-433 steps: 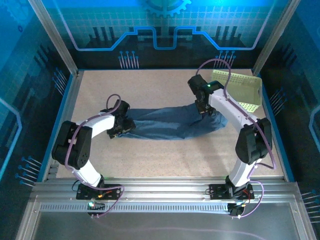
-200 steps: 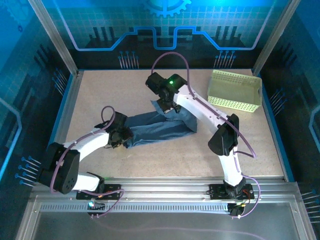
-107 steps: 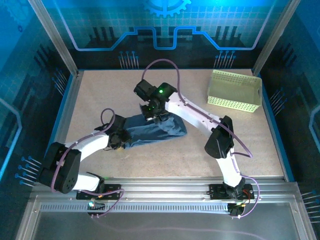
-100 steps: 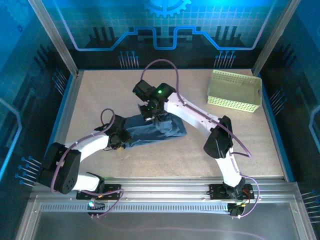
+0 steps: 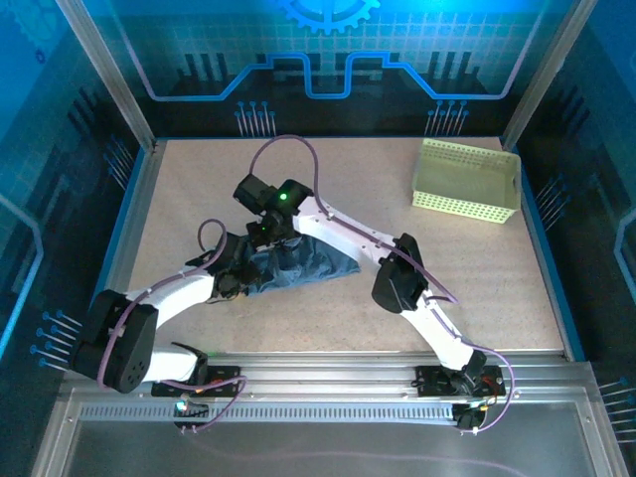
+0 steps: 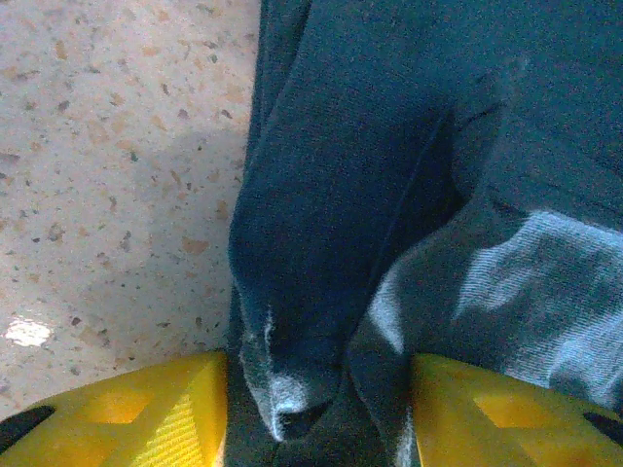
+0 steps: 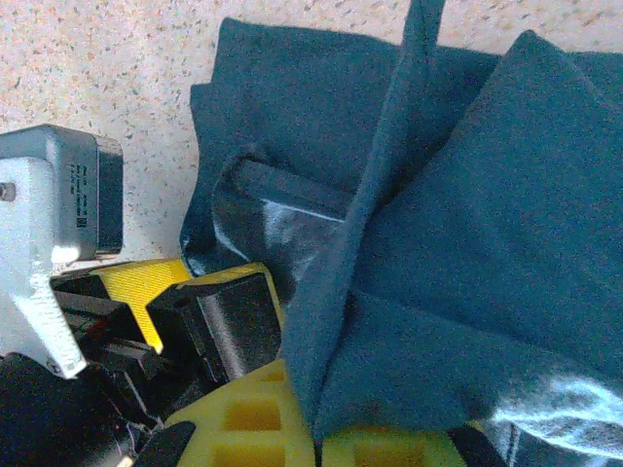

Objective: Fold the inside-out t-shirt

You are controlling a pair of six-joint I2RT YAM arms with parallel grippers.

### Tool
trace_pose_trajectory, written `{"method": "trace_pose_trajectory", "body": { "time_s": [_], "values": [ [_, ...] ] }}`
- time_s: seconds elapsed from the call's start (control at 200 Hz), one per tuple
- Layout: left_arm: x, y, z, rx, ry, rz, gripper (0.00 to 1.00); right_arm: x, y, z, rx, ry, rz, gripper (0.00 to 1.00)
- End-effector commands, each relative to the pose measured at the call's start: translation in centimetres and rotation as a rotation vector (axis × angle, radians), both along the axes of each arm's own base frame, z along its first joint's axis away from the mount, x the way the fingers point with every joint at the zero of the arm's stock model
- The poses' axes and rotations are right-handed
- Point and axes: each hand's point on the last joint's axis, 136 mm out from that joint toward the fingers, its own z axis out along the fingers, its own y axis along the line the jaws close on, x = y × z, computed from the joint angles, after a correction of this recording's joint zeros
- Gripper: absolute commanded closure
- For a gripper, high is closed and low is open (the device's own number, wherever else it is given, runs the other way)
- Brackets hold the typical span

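Right gripper (image 5: 266, 231) was closed on a pinched edge of the inside-out t-shirt (image 5: 303, 263), the cloth rising between its yellow fingers (image 7: 258, 418) in the right wrist view; left gripper (image 6: 321, 409) stood with its jaws apart about a bunched fold at the shirt's left end, and whether they pressed that fold could not be told. Shirt lay as a short, thick, wrinkled bundle near the middle of the table (image 5: 199, 179), somewhat left of centre, its layers overlapping; both grippers met close together at its left end. Pale yellow-green basket (image 5: 467, 179) stood well apart at the far right. Step in hand, as judged: the crosswise fold, one end being brought over the other. Next move probably called for the right gripper to lower its edge squarely onto the layer beneath and let go; the left would need to free its fold without dragging the stack askew; uneven layers might want smoothing.
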Motion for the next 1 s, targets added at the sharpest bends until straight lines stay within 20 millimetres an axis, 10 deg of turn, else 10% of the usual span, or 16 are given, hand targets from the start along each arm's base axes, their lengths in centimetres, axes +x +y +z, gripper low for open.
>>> {"method": "trace_pose_trajectory", "body": {
  "time_s": [0.0,0.26,0.44,0.61,0.79,0.996],
  "values": [
    [-2.0,-1.8,-2.2,-0.086,0.068,-0.037,0.47,-0.8,2.3,0.4,0.080,0.030,0.019,1.00],
    [-2.5,-1.2,-1.4,-0.077,0.044,-0.019,0.42,-0.3,3.9,-1.0,0.118,0.058,0.055,1.00],
    [-4.0,0.7,0.2,-0.052,-0.005,0.084,0.33,0.2,5.1,-1.8,0.175,0.093,0.096,0.68],
    [-6.4,4.0,3.6,-0.018,-0.139,0.226,0.31,1.6,4.6,2.5,0.233,0.009,0.121,0.52],
    [-6.7,5.5,8.5,0.021,-0.283,0.224,0.32,3.4,0.6,6.4,0.165,-0.121,0.097,0.49],
    [-2.1,-1.3,12.9,-0.023,-0.304,-0.111,0.34,6.5,-7.6,4.6,-0.026,-0.212,0.005,0.48]
  ]
}}
